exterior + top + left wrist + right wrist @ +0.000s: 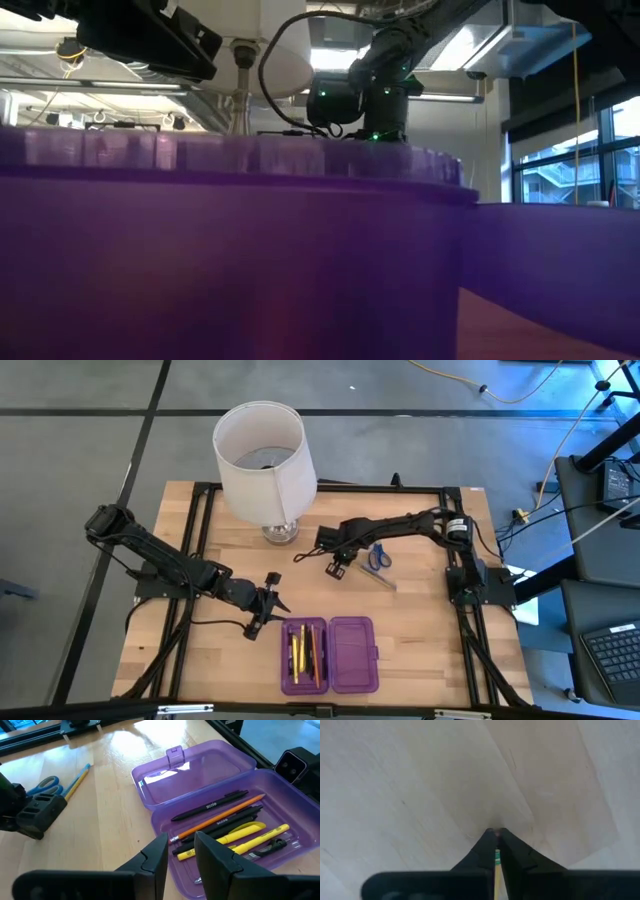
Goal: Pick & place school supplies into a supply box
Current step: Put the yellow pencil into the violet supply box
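From above, the pale wooden table (420,630) carries the flat translucent purple plastic supply box (329,654), lying open near the front edge with its two hinged halves side by side; the left half holds yellow and orange pencils and dark pens (305,652), the right half is bare. The left gripper (268,603) hangs just beside the box's back left corner, fingers slightly parted around nothing. The right gripper (337,566) is down at the table's middle, beside the small blue-handled scissors (377,556) and a thin pencil (379,578) lying toward the right edge; a white-shaded lamp (262,460) stands near the back edge. The low view is mostly filled by the box's purple wall (230,260) (very close to the lens), with a dark arm (375,85) behind it. The left wrist view shows the left fingers (155,857) apart over the box, whose near half holds an orange pencil (220,817), black pens and yellow pens. The right wrist view shows the right gripper (496,837) pressed to the wood, fingers closed beside a thin yellow pencil with a green band (497,865).
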Robot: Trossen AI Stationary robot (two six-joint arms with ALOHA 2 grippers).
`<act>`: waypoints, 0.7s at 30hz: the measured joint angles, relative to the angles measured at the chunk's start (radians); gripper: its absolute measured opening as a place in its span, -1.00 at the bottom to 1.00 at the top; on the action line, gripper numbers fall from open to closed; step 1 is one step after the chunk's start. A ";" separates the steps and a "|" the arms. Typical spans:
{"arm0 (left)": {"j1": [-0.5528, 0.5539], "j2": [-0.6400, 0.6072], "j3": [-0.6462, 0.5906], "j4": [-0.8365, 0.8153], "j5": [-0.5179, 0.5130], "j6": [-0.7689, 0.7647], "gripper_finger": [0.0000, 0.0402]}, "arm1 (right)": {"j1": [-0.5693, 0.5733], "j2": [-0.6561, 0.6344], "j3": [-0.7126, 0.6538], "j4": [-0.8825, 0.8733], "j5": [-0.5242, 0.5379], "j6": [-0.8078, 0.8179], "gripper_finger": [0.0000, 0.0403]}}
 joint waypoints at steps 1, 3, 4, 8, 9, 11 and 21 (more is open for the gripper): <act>0.000 0.000 0.000 0.000 0.000 0.000 -0.55 | 0.004 0.002 0.009 -0.004 0.013 0.000 -0.91; 0.000 0.000 0.000 0.000 0.000 0.000 -0.55 | 0.011 0.000 0.024 -0.004 0.022 -0.001 -0.91; 0.000 0.000 0.000 0.000 0.000 0.000 -0.54 | 0.014 -0.001 0.030 -0.006 0.023 -0.002 -0.92; 0.000 0.000 0.000 0.000 0.000 0.000 -0.54 | 0.027 -0.001 0.040 -0.022 0.023 -0.002 -0.93; 0.000 0.000 0.000 0.000 0.000 0.000 -0.55 | 0.030 -0.001 0.043 -0.025 0.023 -0.001 -0.93; 0.000 0.000 0.000 0.000 0.000 0.000 -0.55 | 0.035 -0.002 0.052 -0.057 0.023 0.000 -0.92; 0.000 0.000 0.000 0.000 0.000 0.000 -0.56 | 0.065 -0.004 0.157 -0.211 0.024 -0.002 -0.92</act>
